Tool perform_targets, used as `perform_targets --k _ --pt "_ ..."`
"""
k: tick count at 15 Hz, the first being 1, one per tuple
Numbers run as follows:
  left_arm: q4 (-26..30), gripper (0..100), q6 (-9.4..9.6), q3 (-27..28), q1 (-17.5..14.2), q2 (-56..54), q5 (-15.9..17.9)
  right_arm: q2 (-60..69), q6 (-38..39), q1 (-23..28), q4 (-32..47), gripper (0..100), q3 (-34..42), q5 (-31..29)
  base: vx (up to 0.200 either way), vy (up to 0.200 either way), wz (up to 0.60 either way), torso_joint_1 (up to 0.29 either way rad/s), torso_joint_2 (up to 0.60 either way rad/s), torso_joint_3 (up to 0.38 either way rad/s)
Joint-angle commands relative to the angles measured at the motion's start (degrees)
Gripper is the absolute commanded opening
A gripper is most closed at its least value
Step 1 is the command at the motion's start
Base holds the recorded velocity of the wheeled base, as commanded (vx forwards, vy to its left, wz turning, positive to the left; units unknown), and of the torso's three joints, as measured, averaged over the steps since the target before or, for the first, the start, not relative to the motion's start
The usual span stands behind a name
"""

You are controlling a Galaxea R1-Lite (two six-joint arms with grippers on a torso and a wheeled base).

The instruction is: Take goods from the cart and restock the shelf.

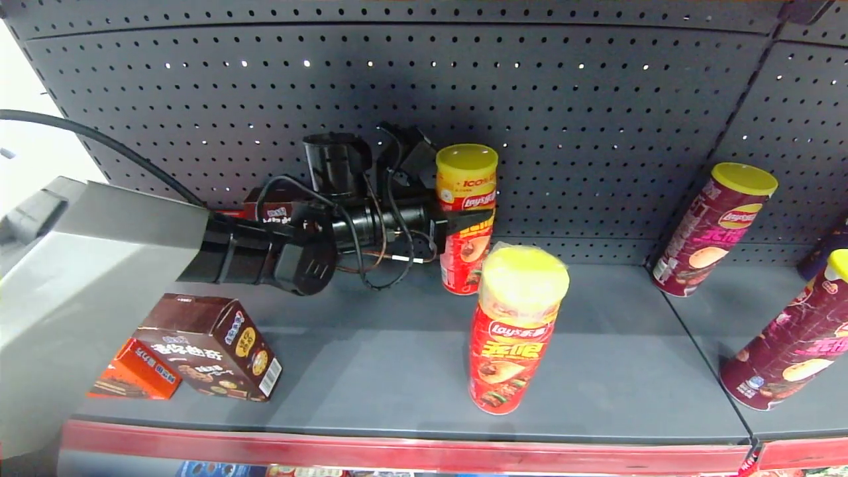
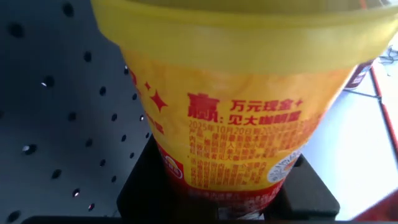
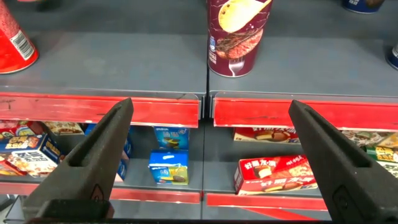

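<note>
A red can (image 1: 466, 218) with a yellow lid stands upright at the back of the shelf (image 1: 371, 361), close to the pegboard (image 1: 563, 99), clamped around its middle by the left gripper (image 1: 458, 228). The dark fingers (image 2: 148, 186) press on either side of it. Its base sits at shelf level, though whether it has touched down cannot be told.

Judging by the scene, this item is all but placed, with only the release and pull-back left. A matching front can (image 1: 517, 331) stands just ahead of it and slightly toward the robot's right, so this can makes the start of a row. How many goods remain to bring over cannot be judged.

The right gripper (image 3: 211, 107) hangs in front of the shelf's red edge strip (image 3: 99, 107), its fingers wide apart and holding nothing.

Both red cans carry a round logo, a food picture and yellow lettering. The held can's yellow band bears red print and lines of small text.

Two maroon cans (image 1: 715, 228) stand at the robot's right. A brown box (image 1: 212, 344) and an orange box (image 1: 136, 372) lie side by side at its left, near the shelf front. More boxed goods (image 3: 169, 168) sit on the tier below.
</note>
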State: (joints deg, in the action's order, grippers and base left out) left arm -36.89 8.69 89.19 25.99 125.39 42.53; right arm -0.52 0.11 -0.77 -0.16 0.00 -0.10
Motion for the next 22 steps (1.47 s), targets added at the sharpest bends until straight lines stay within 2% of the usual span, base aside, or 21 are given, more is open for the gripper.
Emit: perform_targets --k 1,5,8,9,14,20,21,22 --pt "-0.03 0 1.06 1.6 0.46 3.37 0.09 -0.27 -0.02 -0.02 -0.02 100 0.0 0.01 0.0 0.0 0.0 0.0 0.0 0.0" --pt "-0.03 0 1.06 4.94 1.43 6.62 0.01 -0.27 0.07 -0.02 -0.02 100 0.0 0.01 0.0 0.0 0.0 0.0 0.0 0.0" --pt "-0.03 0 1.06 5.47 1.78 7.41 0.01 -0.27 -0.02 -0.02 -0.02 100 0.0 0.01 0.0 0.0 0.0 0.0 0.0 0.0" --pt "-0.11 100 1.15 5.47 1.78 7.41 0.01 -0.27 -0.02 -0.02 -0.02 100 0.0 0.01 0.0 0.0 0.0 0.0 0.0 0.0" --pt "0.85 100 1.06 3.01 1.61 4.16 0.01 -0.18 0.07 -0.02 -0.02 100 0.0 0.01 0.0 0.0 0.0 0.0 0.0 0.0" --pt "11.4 100 1.24 0.73 1.26 -4.81 -0.78 -0.18 -0.02 -0.02 -0.02 100 0.0 0.01 0.0 0.0 0.0 0.0 0.0 0.0" --pt "13.42 100 3.26 -0.42 1.34 -6.04 -2.19 -0.18 -0.02 -0.02 -0.02 100 0.0 0.01 0.0 0.0 0.0 0.0 0.0 0.0" --pt "14.3 100 6.25 -1.65 1.43 -6.48 -4.56 -0.27 -0.02 -0.02 -0.02 100 0.0 0.01 0.0 0.0 0.0 0.0 0.0 0.0"
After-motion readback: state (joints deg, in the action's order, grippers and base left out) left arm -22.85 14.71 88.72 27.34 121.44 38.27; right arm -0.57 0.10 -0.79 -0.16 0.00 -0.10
